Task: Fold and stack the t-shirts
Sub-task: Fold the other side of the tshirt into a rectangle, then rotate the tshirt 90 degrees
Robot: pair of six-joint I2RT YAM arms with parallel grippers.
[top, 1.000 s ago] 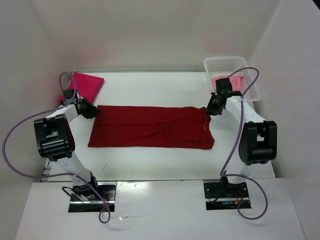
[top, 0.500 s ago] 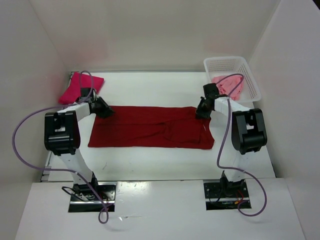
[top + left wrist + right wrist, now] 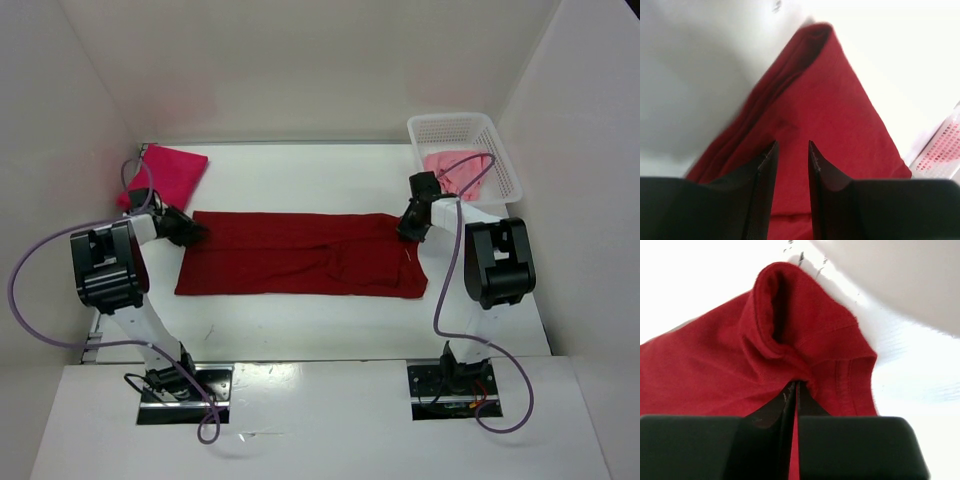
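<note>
The dark red t-shirt (image 3: 300,255) lies spread as a long strip across the middle of the table. My left gripper (image 3: 190,232) sits low at its far left corner. In the left wrist view its jaws (image 3: 792,145) stand open by a narrow gap, with red cloth (image 3: 830,100) showing below and nothing pinched. My right gripper (image 3: 408,228) is at the shirt's far right corner, and in the right wrist view it (image 3: 796,384) is shut on a bunched fold of the red cloth (image 3: 715,370). A bright magenta-pink t-shirt (image 3: 165,172) lies folded at the back left. The light pink t-shirt (image 3: 455,168) lies in the basket.
A white mesh basket (image 3: 465,128) stands at the back right corner, and its edge (image 3: 940,150) also shows in the left wrist view. White walls enclose the table on three sides. Purple cables loop from both arms.
My right gripper reached the shirt's right corner and closed on the cloth. My left gripper slid right along the edge, then drew back to the left corner, its jaws widening a little.
</note>
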